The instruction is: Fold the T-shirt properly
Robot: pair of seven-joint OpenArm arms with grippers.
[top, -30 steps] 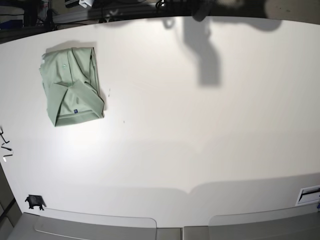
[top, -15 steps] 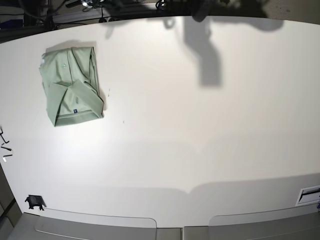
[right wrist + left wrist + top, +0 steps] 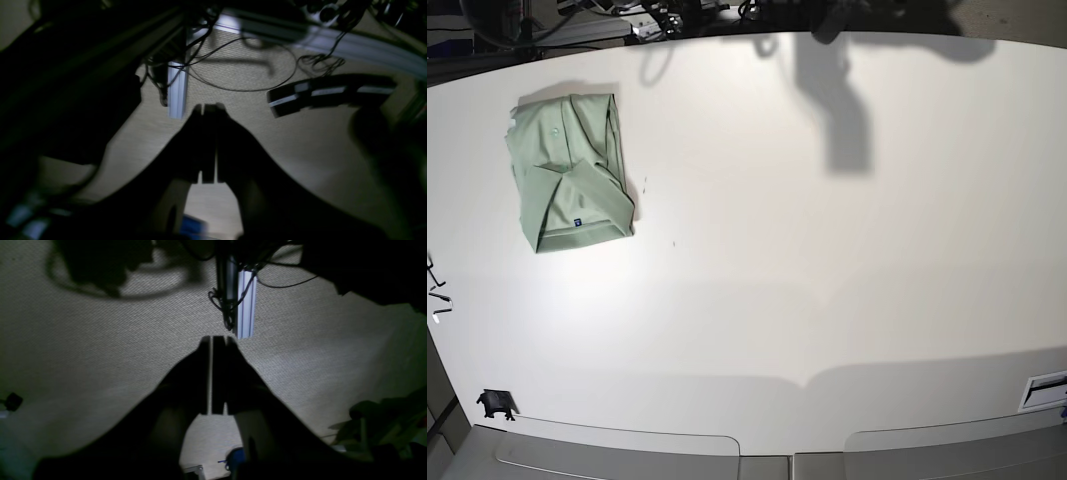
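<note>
The pale mint-green T-shirt (image 3: 570, 170) lies folded into a compact rectangle on the white table (image 3: 807, 260), at the far left, with its small blue tag facing up. The right arm shows faintly in the base view, just past the table's far left edge; the arms' shadows fall along the far edge of the table. In the left wrist view my left gripper (image 3: 215, 340) is shut, fingers pressed together with nothing between them, above carpeted floor. The right wrist view shows my right gripper (image 3: 208, 108) shut and empty too, also over the floor and away from the shirt.
An aluminium frame post (image 3: 245, 303) with cables stands ahead of the left gripper. Cables and a dark power strip (image 3: 320, 93) lie on the floor by the right gripper. A small black clip (image 3: 495, 403) sits at the table's near left corner.
The shirt has not moved. At the table's far left edge, a shadow and some cabling have shifted as the right arm moved down beyond the table.
</note>
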